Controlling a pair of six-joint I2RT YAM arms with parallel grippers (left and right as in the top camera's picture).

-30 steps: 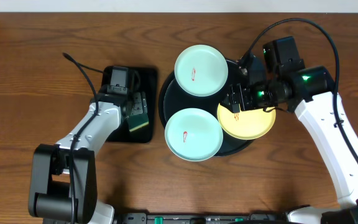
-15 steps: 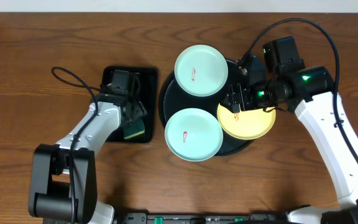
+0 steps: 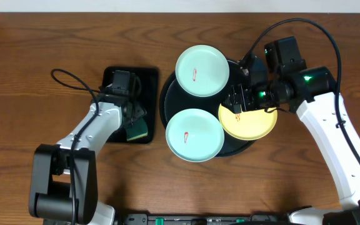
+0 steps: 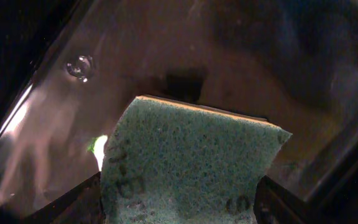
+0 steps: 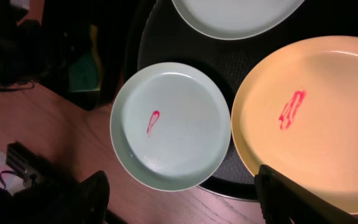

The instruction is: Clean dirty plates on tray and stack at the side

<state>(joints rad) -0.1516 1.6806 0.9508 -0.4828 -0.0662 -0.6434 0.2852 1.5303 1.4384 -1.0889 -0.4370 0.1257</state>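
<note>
My left fingers [image 4: 73, 202] pinch the sponge [image 4: 185, 155] from both sides, its short side running across from one finger to the other, over the small tray [image 3: 149, 81] on the bench [image 3: 30, 75]. All three plates sit on the round tray [image 3: 165, 100], which lies at about 3 o'clock from that hand in the overhead view. The nearer mint plate [image 3: 194, 134] is at the tray's 6 o'clock and the other mint plate [image 3: 202, 70] at its 12. The yellow plate [image 3: 252, 125] is at its 4 o'clock, hanging over the rim. My right fingers [image 5: 291, 199] are spread with nothing between them, above the inner edge of the yellow plate. So I judge the right arm is the one to steady or lift that plate, while the left must carry the sponge across to 3 o'clock. The left wrist view shows the grip on the sponge and the wet, glossy floor beneath it, but no plate. The right wrist view shows the red smears on the yellow plate and the nearer mint plate clearly, and the spread of my right fingers, which the overhead view hides under the wrist.
</note>
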